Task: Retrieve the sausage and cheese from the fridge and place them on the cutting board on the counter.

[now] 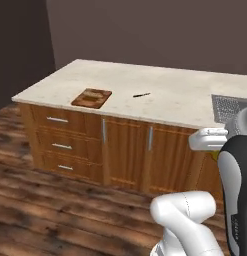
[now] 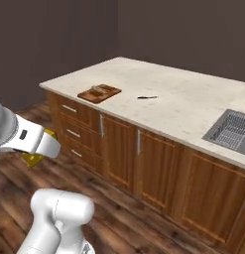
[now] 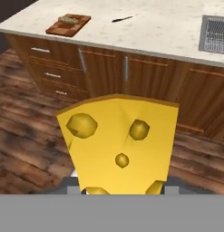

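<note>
One item is in hand: the cheese [image 3: 120,145], a holed yellow wedge at the centre of the hand view, is clamped in the gripper [image 2: 37,156] at the left edge of the right base view, high over the wooden floor and well short of the counter [image 1: 165,90]. The carry to the cutting board [image 1: 92,98], upper left of the left base view, looks underway. Next, move the wedge above the counter edge and set it beside the small pale lump [image 3: 68,19] already on the board.
</note>
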You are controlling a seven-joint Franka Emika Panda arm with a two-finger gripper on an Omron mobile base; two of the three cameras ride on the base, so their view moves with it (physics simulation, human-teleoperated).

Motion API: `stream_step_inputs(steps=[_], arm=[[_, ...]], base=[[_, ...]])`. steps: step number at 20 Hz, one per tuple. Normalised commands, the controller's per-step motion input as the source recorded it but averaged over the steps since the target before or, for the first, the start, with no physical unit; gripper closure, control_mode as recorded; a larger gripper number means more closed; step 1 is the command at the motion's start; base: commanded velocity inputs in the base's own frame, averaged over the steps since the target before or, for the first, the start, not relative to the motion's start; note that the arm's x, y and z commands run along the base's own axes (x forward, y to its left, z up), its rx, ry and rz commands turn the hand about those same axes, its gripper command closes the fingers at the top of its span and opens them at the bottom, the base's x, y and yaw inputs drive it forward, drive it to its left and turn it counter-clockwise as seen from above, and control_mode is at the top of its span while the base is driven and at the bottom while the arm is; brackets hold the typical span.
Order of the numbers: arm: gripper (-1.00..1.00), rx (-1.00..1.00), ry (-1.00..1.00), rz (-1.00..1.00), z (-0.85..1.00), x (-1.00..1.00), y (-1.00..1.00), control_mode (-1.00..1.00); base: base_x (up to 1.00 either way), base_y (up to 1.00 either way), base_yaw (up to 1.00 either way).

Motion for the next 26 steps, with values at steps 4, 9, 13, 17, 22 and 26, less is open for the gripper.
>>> stream_step_inputs(steps=[4,9,13,17,22,26], arm=[[1.0,0.0,0.0,0.0,0.0,0.0,0.0,1.0],[1.0,0.0,0.0,0.0,0.0,0.0,0.0,1.0],[1.0,0.0,0.0,0.0,0.0,0.0,0.0,1.0],[1.0,0.0,0.0,0.0,0.0,0.0,0.0,1.0],[1.0,0.0,0.0,0.0,0.0,0.0,0.0,1.0],[1.0,0.0,0.0,0.0,0.0,0.0,0.0,1.0]], base=[[1.0,1.0,-0.41],[1.0,1.0,-0.41],[0.98,1.0,-0.36],[0.63,1.0,-0.24],[0.69,0.84,-0.15],[0.7,0.66,-0.16]])
